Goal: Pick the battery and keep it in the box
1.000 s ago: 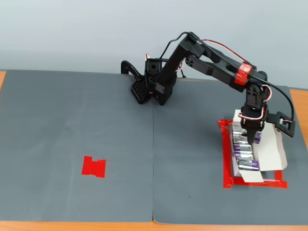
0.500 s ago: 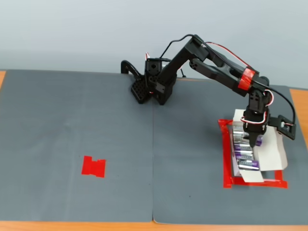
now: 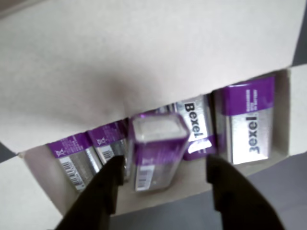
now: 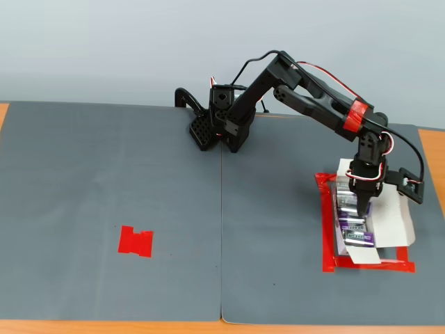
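Battery (image 3: 156,151): wrist view. Stubby purple cell standing on end between the claw's (image 3: 160,191) two dark fingers (image 3: 103,194), silver top cap toward the camera. Claw spread open; a gap shows on both sides of the cell, so nothing is gripped. Cell sits inside the box (image 3: 120,57), among the other batteries (image 3: 249,122), which lie flat in a row to either side of the claw. Wide cardboard flap lies beyond the claw; near wall of the box just ahead of the fingertips.

Handling, judged: rigid, smooth foil wrap, likely a little slippery; small but dense for its size; not fragile. Best taken across the purple flanks, mid-height, not on the flat cap. Standing upright among flat cells, it may tip if brushed.

Hard to make out: lower end of the cell is hidden by its own body and the box wall; whether it rests on the floor or on a neighbour cannot be told. Finger bases cut off at the bottom edge. Picture soft; small print unreadable.

Fixed view. Claw (image 4: 362,207) points down into the box (image 4: 396,216), which lies inside a red tape frame (image 4: 325,229). Flat cells (image 4: 356,233) visible below the claw. The standing cell and the finger gap are hidden behind the claw and too small to judge.
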{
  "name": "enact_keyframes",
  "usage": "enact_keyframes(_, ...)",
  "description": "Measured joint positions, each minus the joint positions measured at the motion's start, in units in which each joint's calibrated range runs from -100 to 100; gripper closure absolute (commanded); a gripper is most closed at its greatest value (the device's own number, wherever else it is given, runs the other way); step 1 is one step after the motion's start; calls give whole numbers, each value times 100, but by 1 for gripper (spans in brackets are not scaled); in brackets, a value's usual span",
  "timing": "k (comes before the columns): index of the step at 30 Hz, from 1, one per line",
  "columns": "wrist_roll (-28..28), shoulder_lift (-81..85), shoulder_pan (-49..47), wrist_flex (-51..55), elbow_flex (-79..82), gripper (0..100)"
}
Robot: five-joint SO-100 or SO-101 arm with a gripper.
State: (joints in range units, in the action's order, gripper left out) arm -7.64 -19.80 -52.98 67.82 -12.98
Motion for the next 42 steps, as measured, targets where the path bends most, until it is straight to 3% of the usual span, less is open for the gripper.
enact_keyframes(20, 10, 1079, 287, 0, 189, 77)
enact_keyframes(25, 10, 1920, 590, 0, 656, 86)
enact_keyframes(31, 10, 3152, 1164, 0, 1419, 96)
enact_keyframes(42, 10, 5667, 3007, 0, 2847, 98)
